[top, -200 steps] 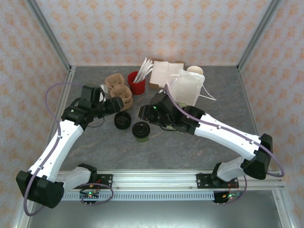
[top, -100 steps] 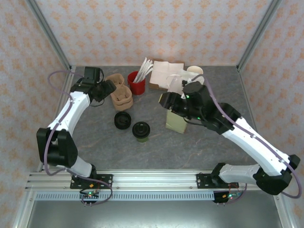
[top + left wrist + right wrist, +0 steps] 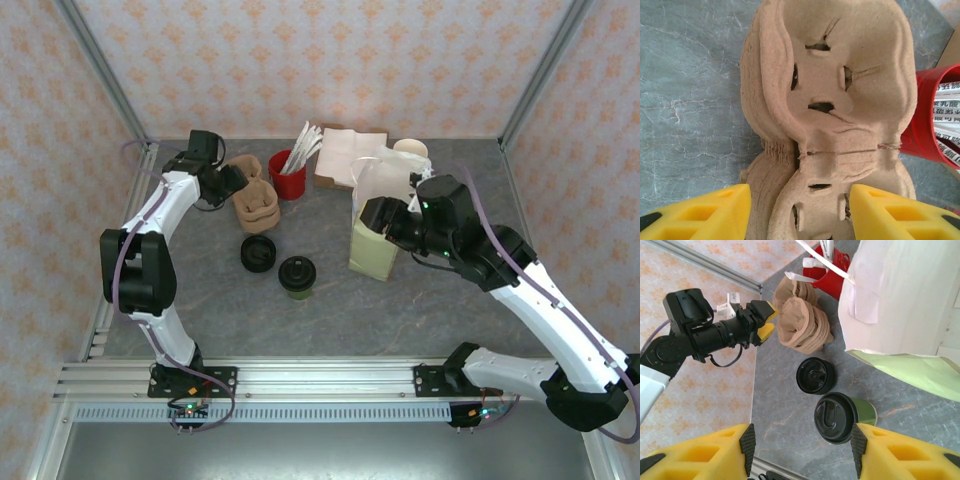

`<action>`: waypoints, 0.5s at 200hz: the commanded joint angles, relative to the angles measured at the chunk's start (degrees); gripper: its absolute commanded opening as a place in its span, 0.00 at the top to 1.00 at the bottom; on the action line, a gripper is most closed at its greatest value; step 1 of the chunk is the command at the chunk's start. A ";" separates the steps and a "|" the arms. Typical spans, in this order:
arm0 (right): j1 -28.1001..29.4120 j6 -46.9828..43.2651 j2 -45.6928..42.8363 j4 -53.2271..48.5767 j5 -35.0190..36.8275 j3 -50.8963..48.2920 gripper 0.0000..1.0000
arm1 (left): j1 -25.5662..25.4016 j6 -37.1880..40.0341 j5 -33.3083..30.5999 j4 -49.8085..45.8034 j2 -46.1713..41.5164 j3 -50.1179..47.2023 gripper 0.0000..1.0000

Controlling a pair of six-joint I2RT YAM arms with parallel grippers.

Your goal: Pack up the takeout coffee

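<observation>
The lidded coffee cup is seen upright on the table, just beside a pile of lids. The right gripper is held empty by the paper bag, jaws apart. Farther back, the left gripper is spread apart over stacked cup carriers.

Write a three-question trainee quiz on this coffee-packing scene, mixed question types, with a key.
1. True or false: the dark paper coffee cup with the black lid is inside the pale green paper bag.
2. The left gripper faces: A the bag, B the stacked brown moulded-pulp cup carriers, C the coffee cup.
3. What lies just left of the coffee cup?
Key: 1 false; 2 B; 3 the pile of black plastic lids.
</observation>
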 commanded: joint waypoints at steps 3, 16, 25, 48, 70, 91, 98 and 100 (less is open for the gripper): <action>-0.27 -0.73 -1.25 -0.94 -0.84 -0.84 0.45 | 0.14 2.10 0.35 -2.16 -0.12 1.17 0.45; -0.30 -0.68 -1.37 -0.69 -0.99 -1.18 0.45 | 0.14 2.12 0.76 -1.98 -0.19 0.77 0.47; -0.35 -0.57 -1.48 -0.55 -0.97 -1.35 0.45 | 0.11 2.19 1.07 -2.03 -0.14 0.68 0.47; -0.36 -0.33 -1.82 -0.50 -0.92 -1.79 0.45 | 0.10 2.33 1.52 -1.69 -0.23 0.24 0.48; -0.36 -0.16 -2.20 -0.32 -0.74 -2.17 0.45 | -0.03 2.29 2.42 -1.40 -0.17 -0.01 0.51; -0.36 -0.11 -2.24 -0.33 -0.74 -2.34 0.45 | -0.19 2.05 2.62 -0.68 -0.28 -0.77 0.53; -0.36 -0.13 -2.28 -0.28 -0.79 -2.35 0.45 | -0.21 1.86 2.79 0.04 -0.66 -1.34 0.53; -0.36 -0.15 -2.29 -0.23 -0.75 -2.41 0.45 | -0.28 1.79 2.79 0.29 -0.66 -1.45 0.54</action>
